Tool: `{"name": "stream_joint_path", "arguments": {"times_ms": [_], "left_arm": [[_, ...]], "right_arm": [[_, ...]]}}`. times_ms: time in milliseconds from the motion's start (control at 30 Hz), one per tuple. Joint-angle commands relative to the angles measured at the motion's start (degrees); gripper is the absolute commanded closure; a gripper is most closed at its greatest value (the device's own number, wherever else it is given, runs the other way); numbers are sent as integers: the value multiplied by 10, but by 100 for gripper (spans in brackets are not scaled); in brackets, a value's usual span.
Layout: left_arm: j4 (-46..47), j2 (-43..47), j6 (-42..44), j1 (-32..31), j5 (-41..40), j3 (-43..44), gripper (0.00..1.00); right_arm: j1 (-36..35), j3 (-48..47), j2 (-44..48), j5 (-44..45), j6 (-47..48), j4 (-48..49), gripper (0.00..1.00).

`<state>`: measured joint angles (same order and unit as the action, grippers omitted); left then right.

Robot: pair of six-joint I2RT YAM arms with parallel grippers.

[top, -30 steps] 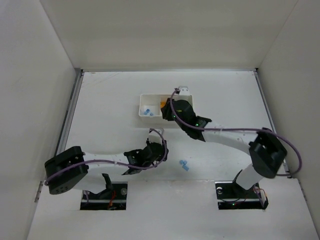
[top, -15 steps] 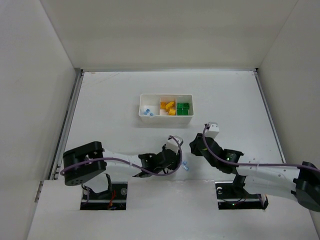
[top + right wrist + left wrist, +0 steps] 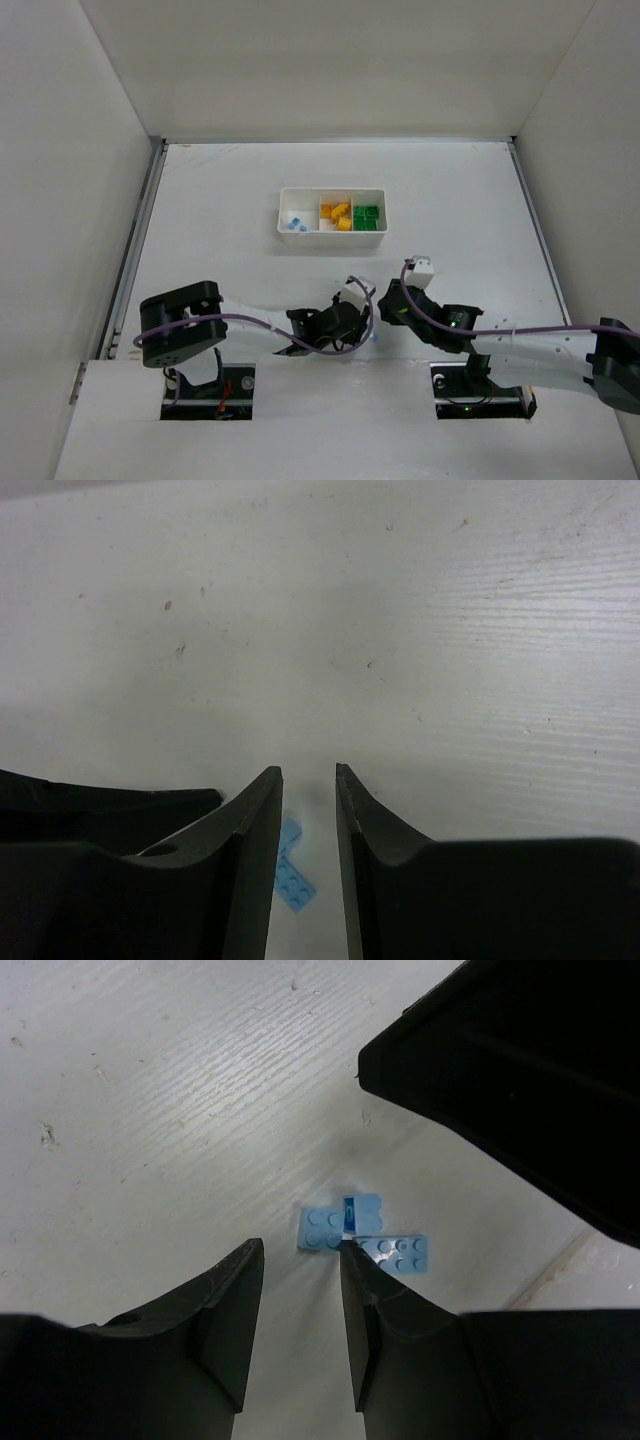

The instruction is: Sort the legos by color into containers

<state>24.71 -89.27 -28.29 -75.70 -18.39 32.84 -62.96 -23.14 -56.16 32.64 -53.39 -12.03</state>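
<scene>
Three light blue legos (image 3: 340, 1225) on the white table (image 3: 150, 1080), close together, one squarish and one longer, both studs up, and a small one on its side. Lie right off the tips of the left gripper (image 3: 298, 1248), just ahead and a touch toward its right finger, not between the fingers. Fingers there apart, a clear gap, nothing pinched, nothing held. Facing it from the far side of the three, the right gripper (image 3: 305, 778), looming as a black mass beyond the legos in the left wrist view. Fingers apart here too, only a narrow slot, and empty. Down that slot in the right wrist view, a sliver of one of the legos, under the fingers and back from the tips, half hidden behind one finger; off to that same side, the black body of the left gripper. From above, both grippers nose to nose near the front edge of the table, the loose three mostly buried beneath them. Well ahead of both grippers, the white tray (image 3: 332, 191): blue bricks (image 3: 294, 224) in the compartment on the left side, yellow-orange bricks (image 3: 337, 213) in the middle, green bricks (image 3: 367, 216) on the right side. Can't tell exact counts from up there.
</scene>
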Motion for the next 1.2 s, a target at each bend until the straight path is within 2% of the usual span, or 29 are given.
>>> {"name": "stream_joint_path", "arguments": {"times_ms": [0, 167, 300, 400, 733, 1033, 1167], "left_arm": [[15, -9, 14, -3, 3, 25, 67], [11, -29, 17, 4, 3, 40, 70], [14, -42, 18, 13, 1, 41, 83], [17, -26, 16, 25, -6, 27, 87], [6, 100, -6, 124, -9, -45, 87], [-16, 247, -25, 225, 6, -78, 87], [-19, 279, -37, 287, 6, -69, 87]], "right_arm": [[-5, 4, 4, 4, -15, 1, 67], [-12, 5, 8, 1, -15, -7, 67], [-24, 2, 9, -5, -25, -21, 69], [-30, -3, -2, -7, -29, -30, 69], [-67, -51, -94, -9, -4, -24, 50], [-77, -70, -119, -11, 6, -26, 51], [-82, -82, -141, -22, 14, -23, 51]]}}
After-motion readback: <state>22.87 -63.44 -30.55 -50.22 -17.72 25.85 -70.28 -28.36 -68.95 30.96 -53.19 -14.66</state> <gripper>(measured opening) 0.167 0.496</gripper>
